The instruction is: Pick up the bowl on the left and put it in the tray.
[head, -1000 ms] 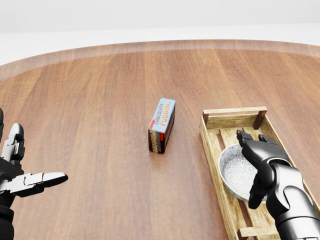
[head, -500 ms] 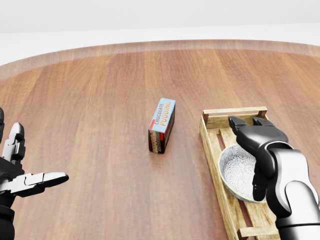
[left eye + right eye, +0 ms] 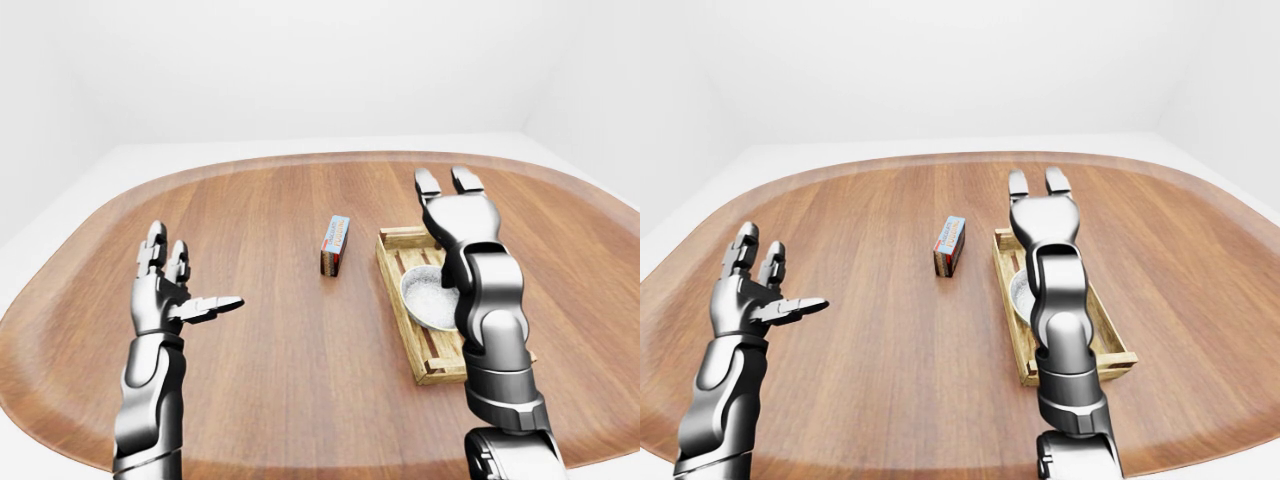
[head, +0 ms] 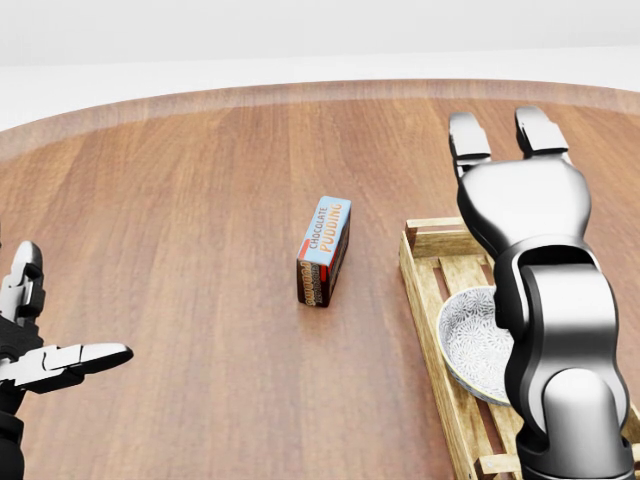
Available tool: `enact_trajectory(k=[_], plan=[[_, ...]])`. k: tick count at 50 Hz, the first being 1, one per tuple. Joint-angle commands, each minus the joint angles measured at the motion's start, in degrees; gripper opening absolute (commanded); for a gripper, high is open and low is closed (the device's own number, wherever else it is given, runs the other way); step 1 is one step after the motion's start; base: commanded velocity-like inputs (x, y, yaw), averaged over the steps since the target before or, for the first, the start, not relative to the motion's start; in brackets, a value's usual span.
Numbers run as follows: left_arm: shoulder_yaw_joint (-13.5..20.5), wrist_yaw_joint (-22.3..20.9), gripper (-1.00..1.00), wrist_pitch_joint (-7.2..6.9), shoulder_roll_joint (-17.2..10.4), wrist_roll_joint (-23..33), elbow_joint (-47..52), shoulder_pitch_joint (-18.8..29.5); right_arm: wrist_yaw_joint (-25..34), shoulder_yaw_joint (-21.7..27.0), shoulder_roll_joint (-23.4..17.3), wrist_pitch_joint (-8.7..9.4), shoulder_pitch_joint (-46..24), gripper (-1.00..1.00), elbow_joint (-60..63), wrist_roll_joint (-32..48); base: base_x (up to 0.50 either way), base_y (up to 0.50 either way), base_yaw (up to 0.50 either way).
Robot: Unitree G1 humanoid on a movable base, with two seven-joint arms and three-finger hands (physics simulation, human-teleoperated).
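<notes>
Head view: white speckled round bowl (image 4: 472,345) inside slatted wooden tray (image 4: 418,285)

Bowl rests on the slats, partly hidden by the right forearm. Right hand (image 4: 520,200) is raised over the tray's top end, fingers spread, gripping nothing. Left hand (image 3: 165,298) is spread and empty at view left. Blue-and-brown pudding box (image 4: 324,250) stands left of the tray.

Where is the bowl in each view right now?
Left-eye view: bowl right of centre, in the wooden tray, partly behind the right arm.
Head view: lower right, in the tray.
Right-eye view: only a sliver shows left of the arm.
Shared landmark: chocolate pudding box, left of the tray.
</notes>
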State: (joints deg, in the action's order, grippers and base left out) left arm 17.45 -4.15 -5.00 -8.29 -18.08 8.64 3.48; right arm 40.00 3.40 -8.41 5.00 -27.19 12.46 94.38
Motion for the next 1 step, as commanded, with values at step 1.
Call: enact_trajectory(k=[1], plan=[[0.2,0.0,1.0,0.0,0.1,-0.2,1.0,-0.3,0.0,-0.8,4.0,0.0,-1.1,1.0,9.7,4.9,0.0,0.0,0.0]])
